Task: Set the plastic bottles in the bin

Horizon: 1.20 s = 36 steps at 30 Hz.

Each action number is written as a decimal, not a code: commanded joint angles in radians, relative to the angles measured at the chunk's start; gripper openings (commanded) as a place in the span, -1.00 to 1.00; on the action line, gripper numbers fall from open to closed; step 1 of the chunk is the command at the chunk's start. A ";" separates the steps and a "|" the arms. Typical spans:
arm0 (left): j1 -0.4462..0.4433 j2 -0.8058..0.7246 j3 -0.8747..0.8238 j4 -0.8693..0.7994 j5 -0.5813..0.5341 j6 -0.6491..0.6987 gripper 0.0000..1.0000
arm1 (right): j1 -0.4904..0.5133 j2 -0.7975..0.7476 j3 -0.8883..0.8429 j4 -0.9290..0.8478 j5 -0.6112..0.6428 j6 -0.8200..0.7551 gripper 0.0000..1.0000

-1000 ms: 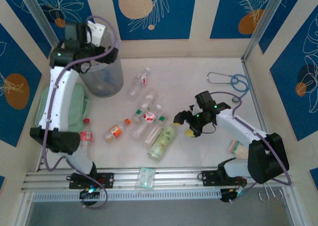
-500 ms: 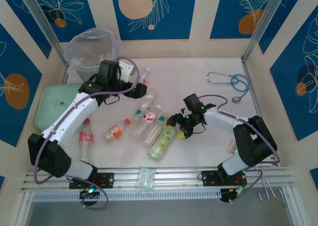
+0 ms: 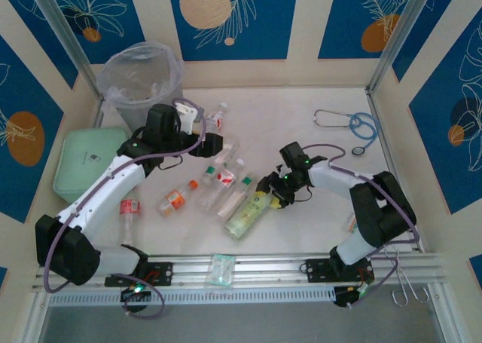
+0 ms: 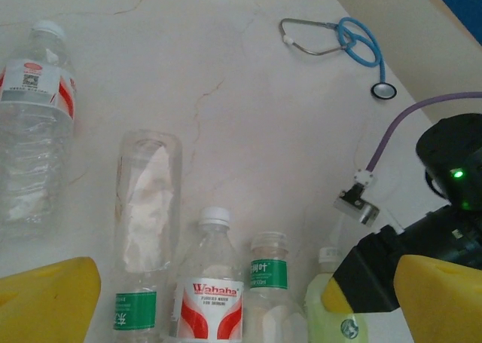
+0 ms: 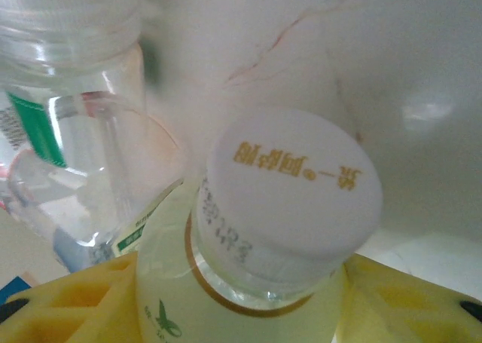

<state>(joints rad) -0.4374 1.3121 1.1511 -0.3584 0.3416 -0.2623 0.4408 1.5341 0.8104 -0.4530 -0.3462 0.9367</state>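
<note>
Neck of the pale green bottle [image 3: 245,215] sits inside the right claw [image 3: 272,194] — narrow, grip unclear.

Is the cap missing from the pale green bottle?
No, a white cap with gold lettering sits on the neck of the pale green bottle.
</note>
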 commanded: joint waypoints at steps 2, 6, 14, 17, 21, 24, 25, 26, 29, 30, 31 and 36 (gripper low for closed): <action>-0.017 0.032 0.040 0.015 0.046 -0.012 0.99 | -0.067 -0.131 0.057 -0.189 0.007 -0.123 0.08; -0.042 0.064 0.075 -0.006 0.094 -0.005 0.99 | -0.172 -0.232 0.108 -0.298 -0.030 -0.273 -0.10; -0.173 0.171 0.092 0.117 0.416 -0.008 0.99 | -0.265 -0.230 0.294 -0.398 -0.182 -0.558 -0.31; -0.219 0.212 0.098 0.137 0.433 0.008 0.99 | -0.268 -0.210 0.360 -0.402 -0.195 -0.621 -0.45; -0.248 0.289 0.132 0.136 0.453 -0.004 0.99 | -0.264 -0.188 0.387 -0.339 -0.258 -0.616 -0.47; -0.272 0.328 0.148 0.163 0.467 -0.021 0.99 | -0.259 -0.166 0.410 -0.345 -0.263 -0.623 -0.47; -0.279 0.335 0.149 0.176 0.474 -0.027 0.99 | -0.259 -0.166 0.412 -0.342 -0.261 -0.622 -0.47; -0.285 0.343 0.149 0.194 0.483 -0.034 0.99 | -0.260 -0.167 0.409 -0.332 -0.257 -0.617 -0.47; -0.302 0.362 0.159 0.203 0.478 -0.038 0.88 | -0.260 -0.172 0.394 -0.288 -0.262 -0.596 -0.48; -0.306 0.366 0.165 0.192 0.468 -0.032 0.77 | -0.261 -0.172 0.391 -0.282 -0.266 -0.594 -0.48; -0.307 0.368 0.166 0.192 0.457 -0.029 0.67 | -0.261 -0.172 0.390 -0.281 -0.265 -0.596 -0.49; -0.306 0.372 0.168 0.197 0.437 -0.036 0.27 | -0.265 -0.174 0.387 -0.273 -0.267 -0.597 -0.49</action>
<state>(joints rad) -0.7368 1.6764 1.2823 -0.1917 0.7681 -0.2943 0.1791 1.3651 1.1931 -0.7444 -0.5739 0.3470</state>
